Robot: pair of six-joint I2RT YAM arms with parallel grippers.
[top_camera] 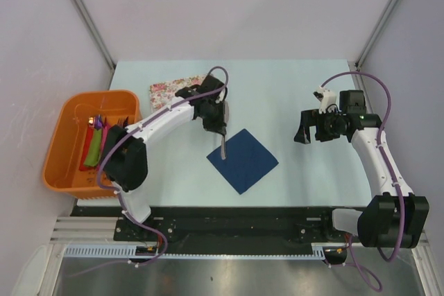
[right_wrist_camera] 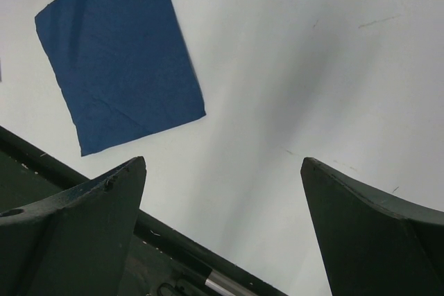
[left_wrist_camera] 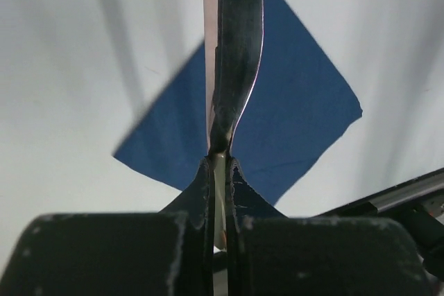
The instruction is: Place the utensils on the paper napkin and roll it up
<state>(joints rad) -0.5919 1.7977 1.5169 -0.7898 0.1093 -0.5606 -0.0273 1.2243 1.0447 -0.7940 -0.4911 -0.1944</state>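
Left claw (top_camera: pixel 218 131): closed tight on the middle of a grey-silver utensil (top_camera: pixel 223 148). The left wrist view shows the fingers (left_wrist_camera: pixel 198 195) pinching it edge-on with no gap between them.
Grey-silver utensil: slim, and it hangs down out of the left claw. One end is over the far-left edge of the paper napkin (top_camera: pixel 243 161), but I cannot tell whether it touches the sheet.
Paper napkin: a dark navy square lying flat and unrolled on the tabletop (top_camera: pixel 291 88). It is turned corner-on like a diamond and sits between the two arms, towards the near edge.
Right claw (top_camera: pixel 303 134): jaws spread wide and holding nothing. It hovers over bare tabletop, well apart to the right of the napkin.
Orange basket (top_camera: pixel 66 112): at the left edge of the tabletop, with green and pink rolls (top_camera: pixel 91 149) inside.
Floral tray (top_camera: pixel 168 89): far-left on the tabletop, partly hidden behind the left arm.
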